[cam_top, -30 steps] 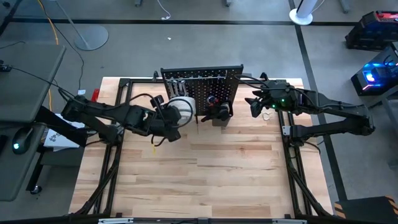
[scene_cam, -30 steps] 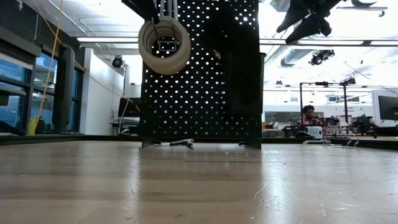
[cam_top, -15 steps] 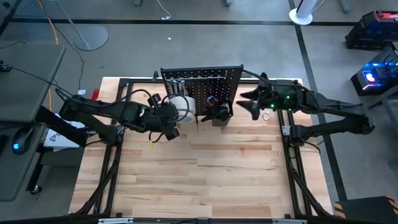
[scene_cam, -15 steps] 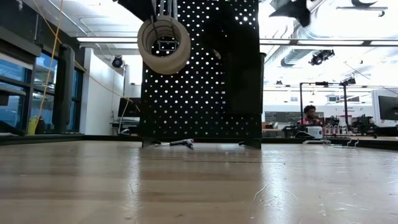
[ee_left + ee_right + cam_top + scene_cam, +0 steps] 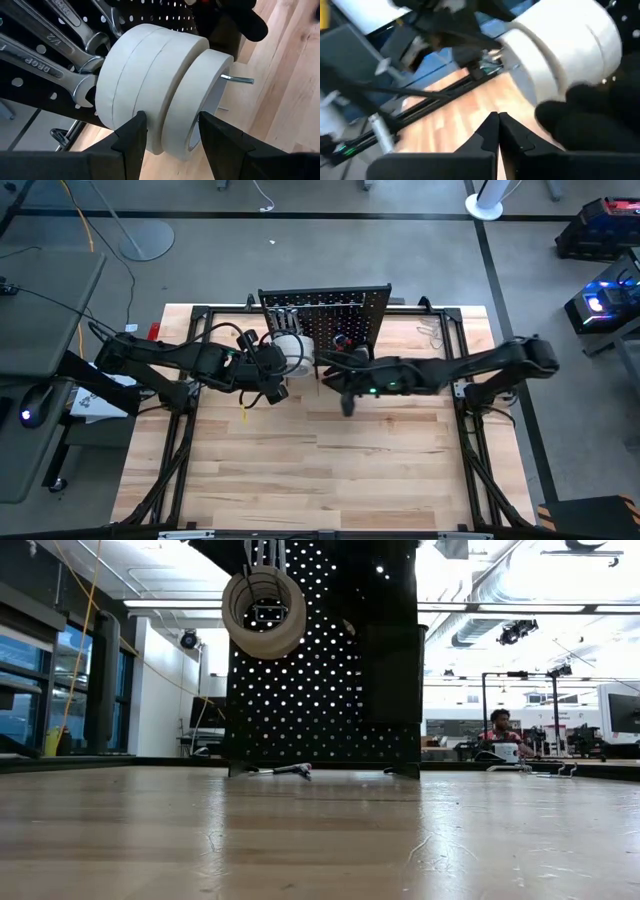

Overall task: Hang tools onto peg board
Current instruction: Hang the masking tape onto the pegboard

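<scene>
Starting at your left, note the left gripper (image 5: 170, 131) with jaws spread around the outermost of the tape rolls (image 5: 155, 102) threaded on the hook (image 5: 237, 79) of the peg board (image 5: 325, 315), while the right gripper (image 5: 498, 131), jaws clenched and empty, points past the rolls.

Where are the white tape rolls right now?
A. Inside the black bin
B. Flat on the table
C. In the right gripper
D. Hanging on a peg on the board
D: the tape rolls sit threaded on a metal peg sticking out of the peg board, clear of the table.
</scene>
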`<action>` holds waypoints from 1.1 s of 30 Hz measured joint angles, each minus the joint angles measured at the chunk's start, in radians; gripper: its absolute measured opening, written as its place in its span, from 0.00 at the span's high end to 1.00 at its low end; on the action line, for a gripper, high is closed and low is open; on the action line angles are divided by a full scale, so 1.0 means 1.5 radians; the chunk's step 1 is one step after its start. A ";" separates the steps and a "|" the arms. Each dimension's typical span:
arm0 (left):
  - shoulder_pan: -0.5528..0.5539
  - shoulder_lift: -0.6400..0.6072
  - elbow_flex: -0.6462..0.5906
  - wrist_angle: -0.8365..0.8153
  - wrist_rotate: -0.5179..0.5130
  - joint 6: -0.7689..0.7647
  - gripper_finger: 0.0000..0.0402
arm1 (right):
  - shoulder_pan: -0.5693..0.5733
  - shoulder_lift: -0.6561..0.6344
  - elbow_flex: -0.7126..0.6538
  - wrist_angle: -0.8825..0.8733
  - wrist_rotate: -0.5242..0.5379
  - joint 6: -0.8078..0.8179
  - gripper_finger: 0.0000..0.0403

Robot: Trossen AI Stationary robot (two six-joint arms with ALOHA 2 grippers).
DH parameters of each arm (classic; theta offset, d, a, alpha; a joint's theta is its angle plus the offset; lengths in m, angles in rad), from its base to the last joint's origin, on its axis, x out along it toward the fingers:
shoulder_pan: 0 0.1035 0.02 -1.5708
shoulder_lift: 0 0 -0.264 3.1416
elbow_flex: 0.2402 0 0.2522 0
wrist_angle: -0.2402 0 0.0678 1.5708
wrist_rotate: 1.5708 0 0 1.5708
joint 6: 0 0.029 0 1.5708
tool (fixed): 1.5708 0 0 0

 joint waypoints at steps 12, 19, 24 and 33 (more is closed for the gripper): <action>0.000 -0.001 0.000 0.001 0.004 0.001 0.58 | -0.010 0.167 0.201 -0.156 0.145 -0.064 1.00; -0.004 -0.001 0.001 0.002 0.019 0.001 0.58 | -0.023 0.170 0.225 -0.163 0.149 -0.105 1.00; -0.017 -0.002 0.014 -0.001 0.031 0.019 0.58 | -0.027 0.170 0.225 -0.163 0.145 -0.105 1.00; -0.022 -0.001 0.085 -0.002 0.060 0.035 0.58 | -0.027 0.170 0.225 -0.162 0.153 -0.105 1.00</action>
